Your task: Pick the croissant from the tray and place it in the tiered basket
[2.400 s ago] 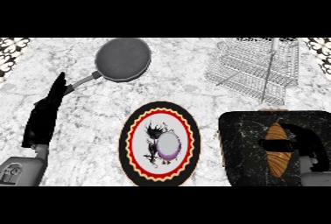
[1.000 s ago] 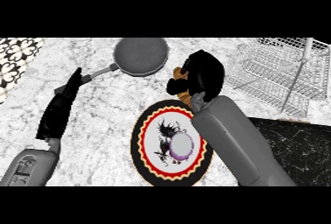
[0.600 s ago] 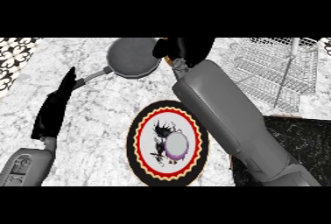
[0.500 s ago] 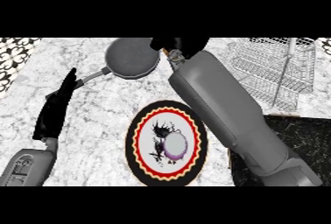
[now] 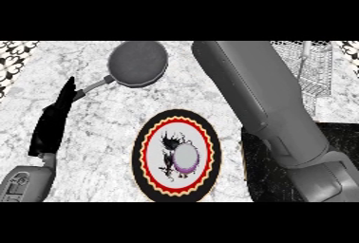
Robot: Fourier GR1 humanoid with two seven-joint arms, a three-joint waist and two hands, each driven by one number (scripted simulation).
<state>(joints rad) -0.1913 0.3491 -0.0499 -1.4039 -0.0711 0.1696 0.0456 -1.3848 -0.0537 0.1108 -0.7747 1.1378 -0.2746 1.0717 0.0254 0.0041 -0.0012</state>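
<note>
Croissant not visible in head view; its position cannot be told. Right forearm (image 5: 270, 102) runs from lower right to the top edge, its hand out of frame, so finger state cannot be told. Basket (image 5: 316, 66) shows at upper right, partly behind the forearm; tray (image 5: 344, 142) at right edge. Left hand (image 5: 52, 123) rests at left, fingers straight, by the pan (image 5: 138, 63). Plate (image 5: 176, 155) sits centre.

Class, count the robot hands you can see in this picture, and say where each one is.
1. The left hand shows at the view's left, fingers straight, beside the pan. The right forearm runs past the top edge, so the right hand is out of view.
</note>
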